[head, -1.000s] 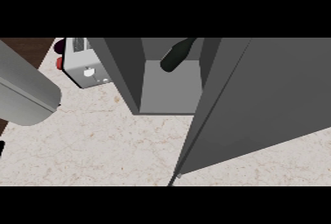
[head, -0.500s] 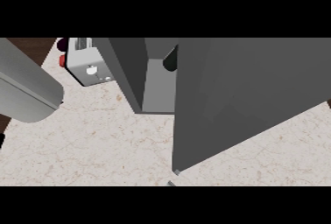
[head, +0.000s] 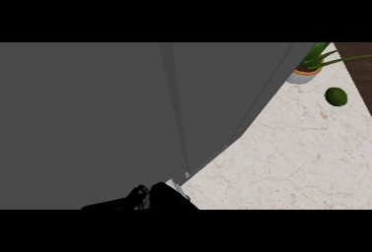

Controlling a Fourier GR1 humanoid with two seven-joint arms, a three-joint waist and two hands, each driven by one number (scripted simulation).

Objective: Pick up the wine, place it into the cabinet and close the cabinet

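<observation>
Wine: not visible anywhere in the head view. Judged to be inside the cabinet [head: 87, 123], behind the grey panels. One second ago a dark, bottle-like shape stood in the open compartment, and nothing like it lies on the counter [head: 291, 162] now.

Cabinet: its flat grey front fills the left and centre of the frame. A thin seam runs from the top centre down toward the bottom centre. The cabinet door [head: 218, 98] lies right of that seam, its slanted edge cutting from upper right to lower centre.

Change: half a second ago the door stood swung out with the compartment showing as a gap beside it. That gap is gone and only the seam remains, but the door is still swung out toward the camera, hiding the compartment. The view has hardly moved; the door's swing has uncovered the right side.

Hand: one black hand [head: 156, 197] at the bottom edge, left of centre, against the door's lower corner. Probably the right hand, judging by which side the door swung from. Open or closed cannot be told, as it is a dark mass. The left hand is out of view.

Surroundings: pale marbled counter at lower right, potted plant [head: 305, 74] at upper right, and a round green fruit [head: 335, 96] just below it

Task status, as a judgement: placing is done and closing is under way — what remains is pushing the door shut
</observation>
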